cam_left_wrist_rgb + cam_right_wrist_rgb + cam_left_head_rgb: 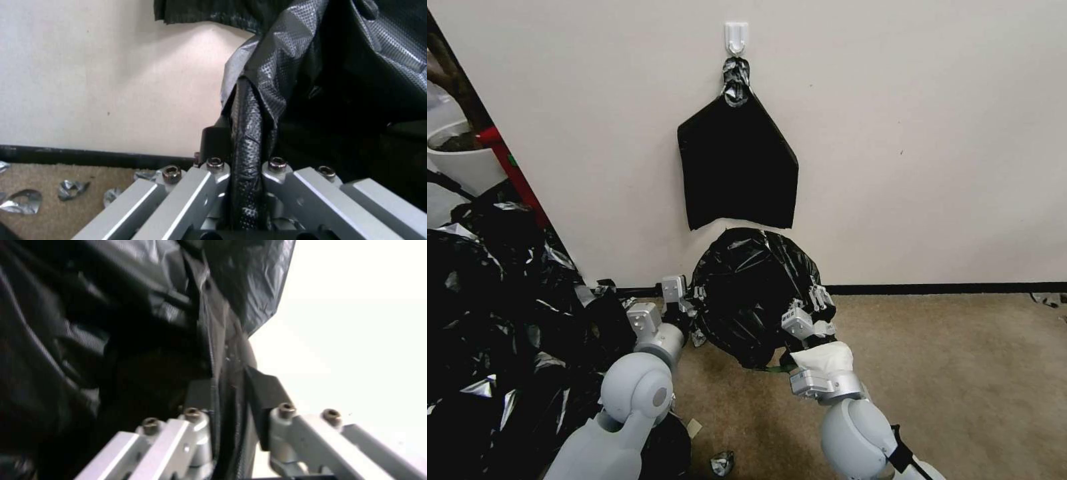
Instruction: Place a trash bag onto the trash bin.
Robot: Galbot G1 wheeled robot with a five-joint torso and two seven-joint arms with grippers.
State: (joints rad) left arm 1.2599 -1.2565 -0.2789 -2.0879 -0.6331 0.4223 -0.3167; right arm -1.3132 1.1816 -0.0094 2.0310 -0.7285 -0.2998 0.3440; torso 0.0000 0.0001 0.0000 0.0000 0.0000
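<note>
The bag [752, 293] hangs as a rounded black bulge low against the far wall [927, 133], stretched between the two arms just above the carpet [960, 373]. The left claw [694, 297] is at the bag's left edge; in the left wrist view its fingers [209, 146] are pressed together on a bunched fold of the film [247, 133], which runs down between the metal links. The right claw [817, 300] is at the bag's right edge, and in the right wrist view it pinches a gathered strip of the bag [222, 366] between its black pads [265, 390]. The film is crinkled and glossy, with pale glints across its near face. The bin cannot be made out; if it sits under the film, the plastic hides it. Straight above the bag, apart from it, a flat black sheaf [737, 167] hangs on the wall from a white hook [736, 37], its knotted top silvery. To the left, a big heap of black plastic [487, 320] covers the floor, and beyond it stands a white pot [460, 157]. Small scraps of film [71, 190] lie on the carpet near the black skirting [947, 288].
</note>
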